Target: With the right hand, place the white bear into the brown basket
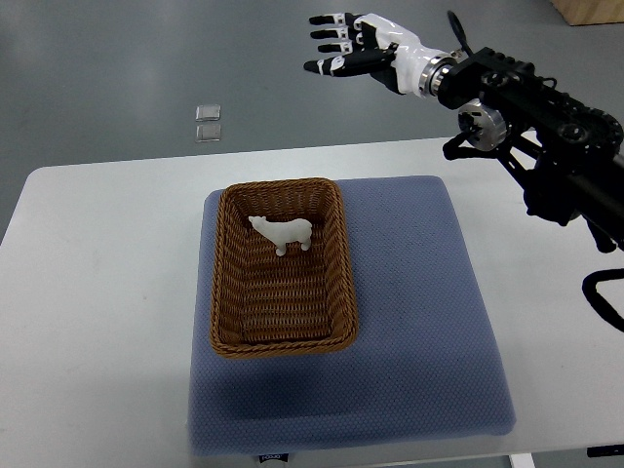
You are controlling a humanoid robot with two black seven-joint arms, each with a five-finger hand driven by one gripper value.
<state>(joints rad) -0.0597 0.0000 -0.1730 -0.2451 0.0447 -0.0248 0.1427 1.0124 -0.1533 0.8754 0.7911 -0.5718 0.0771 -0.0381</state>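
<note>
Bear stands upright inside the brown basket, toward its far end, clear of the woven walls. Basket sits on a blue mat covering the white tabletop. Right hand hovers beyond the tabletop's far edge, fingers spread, holding nothing.

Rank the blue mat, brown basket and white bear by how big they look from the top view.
1. blue mat
2. brown basket, lying on the mat
3. white bear, inside the basket
</note>
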